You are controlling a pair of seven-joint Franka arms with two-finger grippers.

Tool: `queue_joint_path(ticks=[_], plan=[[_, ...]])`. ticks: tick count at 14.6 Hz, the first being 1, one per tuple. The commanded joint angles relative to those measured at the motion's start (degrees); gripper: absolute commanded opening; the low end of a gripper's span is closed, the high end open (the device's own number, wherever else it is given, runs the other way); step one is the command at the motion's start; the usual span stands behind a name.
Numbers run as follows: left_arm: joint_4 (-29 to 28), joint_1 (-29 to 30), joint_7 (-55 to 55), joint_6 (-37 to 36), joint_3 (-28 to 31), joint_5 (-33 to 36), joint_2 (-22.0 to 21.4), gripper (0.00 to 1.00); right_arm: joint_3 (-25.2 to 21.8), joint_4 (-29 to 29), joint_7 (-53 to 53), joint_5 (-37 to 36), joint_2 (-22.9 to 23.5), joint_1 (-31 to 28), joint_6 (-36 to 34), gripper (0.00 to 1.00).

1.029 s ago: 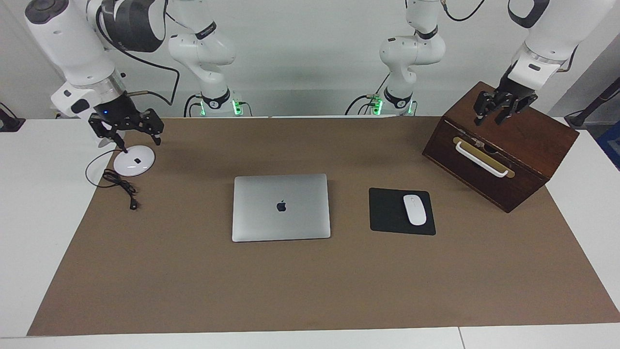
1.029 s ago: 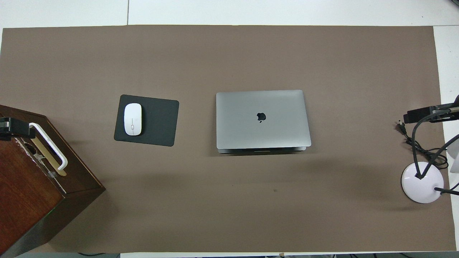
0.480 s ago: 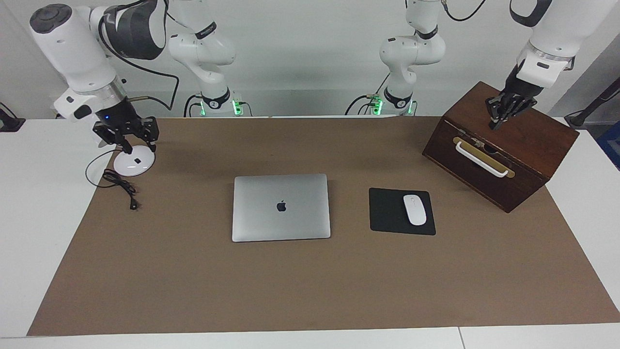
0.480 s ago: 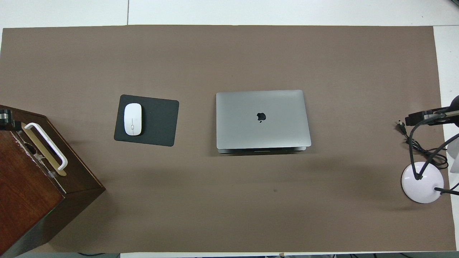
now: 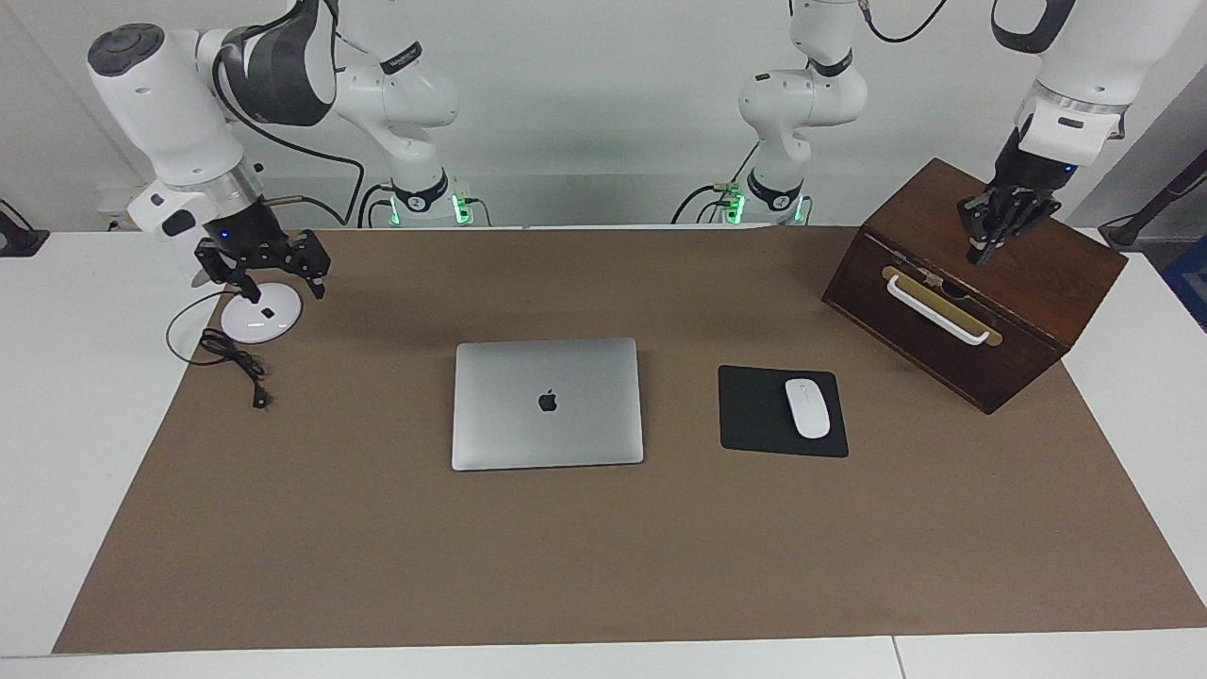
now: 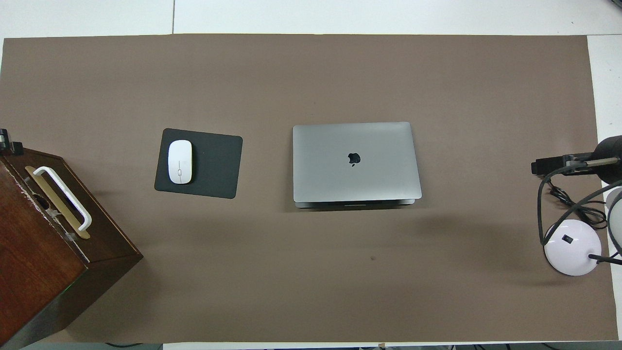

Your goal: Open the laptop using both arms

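Observation:
The silver-grey laptop [image 5: 547, 403] lies shut and flat at the middle of the brown mat, apple logo up; it also shows in the overhead view [image 6: 355, 160]. My right gripper [image 5: 283, 283] hangs open and empty over the white round lamp base, well apart from the laptop; in the overhead view it shows at the edge [image 6: 559, 163]. My left gripper [image 5: 985, 247] hangs over the top of the wooden box, empty, well apart from the laptop; only its tip shows in the overhead view [image 6: 7, 143].
A dark wooden box [image 5: 1028, 273] with a white handle stands at the left arm's end. A black mouse pad [image 5: 754, 415] with a white mouse [image 5: 807, 407] lies between box and laptop. A white round lamp base [image 5: 261, 319] with a black cable [image 5: 236, 363] sits at the right arm's end.
My right gripper has shifted a little toward the table's middle, over the lamp base. My left gripper has turned at the wrist and shifted slightly over the box. The laptop has not moved.

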Motion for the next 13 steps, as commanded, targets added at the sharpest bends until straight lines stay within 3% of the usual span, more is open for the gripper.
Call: queue_joint_path(ticks=[1,9,13], plan=[[-1.28,0.27,-0.6,3.98,-0.01,-1.38,-0.14,0.0,0.3,-3.25,2.93,1.16,-1.9,0.22,2.22,1.0],[-11.55,-1.22,3.52,20.68,-0.45,-1.56,-2.68,0.0,0.3,-11.86,11.99,7.04,-5.32,4.7,12.22,1.0],[-20.5,-4.47,4.59,28.23,-0.36,-1.65,-6.28,0.0,0.3,-13.81,19.62,9.33,-6.29,8.21,13.91,1.0]])
